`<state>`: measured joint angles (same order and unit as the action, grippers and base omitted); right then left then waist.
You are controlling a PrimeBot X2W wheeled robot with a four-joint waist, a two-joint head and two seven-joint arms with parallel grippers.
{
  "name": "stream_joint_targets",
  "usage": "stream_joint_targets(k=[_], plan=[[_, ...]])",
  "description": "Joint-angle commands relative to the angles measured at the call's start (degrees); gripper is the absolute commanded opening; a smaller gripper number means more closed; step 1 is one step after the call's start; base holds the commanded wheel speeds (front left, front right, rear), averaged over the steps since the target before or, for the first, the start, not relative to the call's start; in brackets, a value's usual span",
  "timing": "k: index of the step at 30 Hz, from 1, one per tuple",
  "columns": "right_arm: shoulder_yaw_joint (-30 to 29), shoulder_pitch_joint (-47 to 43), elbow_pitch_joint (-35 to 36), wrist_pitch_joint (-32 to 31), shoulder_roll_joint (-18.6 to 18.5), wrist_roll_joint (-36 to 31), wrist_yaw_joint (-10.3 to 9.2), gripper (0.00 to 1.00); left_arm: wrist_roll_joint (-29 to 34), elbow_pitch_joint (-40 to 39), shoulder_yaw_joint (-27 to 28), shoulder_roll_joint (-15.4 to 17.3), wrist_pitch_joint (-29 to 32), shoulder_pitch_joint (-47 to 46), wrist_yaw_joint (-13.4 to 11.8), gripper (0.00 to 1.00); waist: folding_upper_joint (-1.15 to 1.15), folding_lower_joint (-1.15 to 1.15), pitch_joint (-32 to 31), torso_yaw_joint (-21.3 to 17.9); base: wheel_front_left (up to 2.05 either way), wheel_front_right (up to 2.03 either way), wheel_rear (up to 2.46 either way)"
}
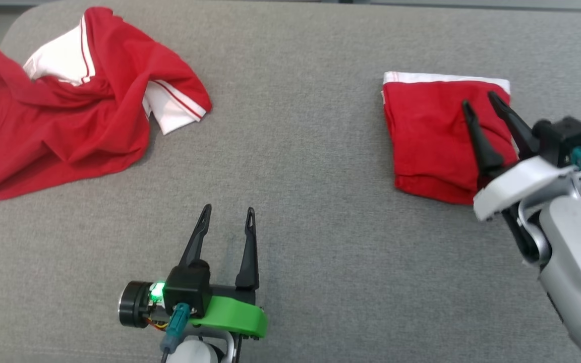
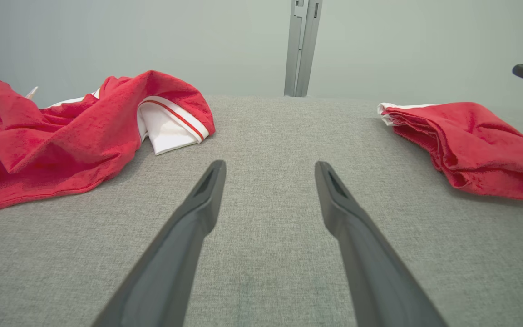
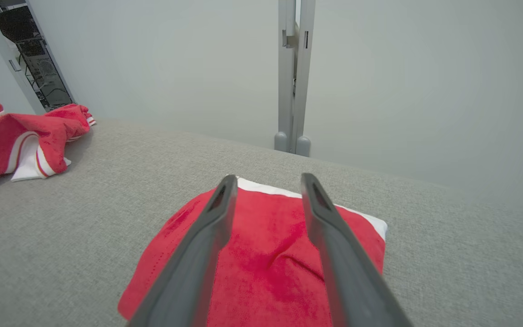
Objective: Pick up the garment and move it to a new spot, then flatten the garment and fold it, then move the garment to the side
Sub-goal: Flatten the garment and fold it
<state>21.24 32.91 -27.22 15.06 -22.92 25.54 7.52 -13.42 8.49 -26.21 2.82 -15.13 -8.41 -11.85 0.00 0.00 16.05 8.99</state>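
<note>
A folded red garment with a white band along its far edge lies flat at the right of the grey surface; it also shows in the left wrist view and the right wrist view. My right gripper hovers over its right half, jaws apart with nothing between them. A second garment, red with white striped trim, lies crumpled at the far left. My left gripper stands open over bare fabric near the front middle.
The grey padded surface spans the whole work area, with a wide bare strip between the two garments. A metal post rises behind its far edge against a pale wall. A dark equipment rack stands at the far left.
</note>
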Motion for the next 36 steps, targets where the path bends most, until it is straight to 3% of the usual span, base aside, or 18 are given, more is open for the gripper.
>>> stream_joint_targets(k=[1,11,23,36], plan=[[-1.6,-2.7,2.2,0.1,0.9,-1.3,-0.06,1.0,0.7,-0.4,0.8,0.1,0.0,1.2,0.0,1.0,0.0,0.0,-3.3,-2.9,0.0,0.0,0.0],[-13.1,-18.8,17.2,0.1,8.4,-10.5,-0.06,1.0,5.1,-7.3,8.8,0.1,0.0,7.0,1.4,1.0,0.0,0.0,-9.6,-9.0,0.0,0.0,0.0],[-12.9,-30.9,23.0,0.1,12.3,-13.8,-0.06,1.0,7.2,-10.9,13.7,0.1,0.0,15.3,4.2,1.0,0.0,0.0,-15.8,-12.4,0.0,0.0,0.0],[-12.2,-33.8,22.4,0.1,13.9,-14.9,-0.06,1.0,8.1,-8.6,14.4,0.1,0.0,17.9,3.3,1.0,0.0,0.0,-17.3,-13.6,0.0,0.0,0.0]])
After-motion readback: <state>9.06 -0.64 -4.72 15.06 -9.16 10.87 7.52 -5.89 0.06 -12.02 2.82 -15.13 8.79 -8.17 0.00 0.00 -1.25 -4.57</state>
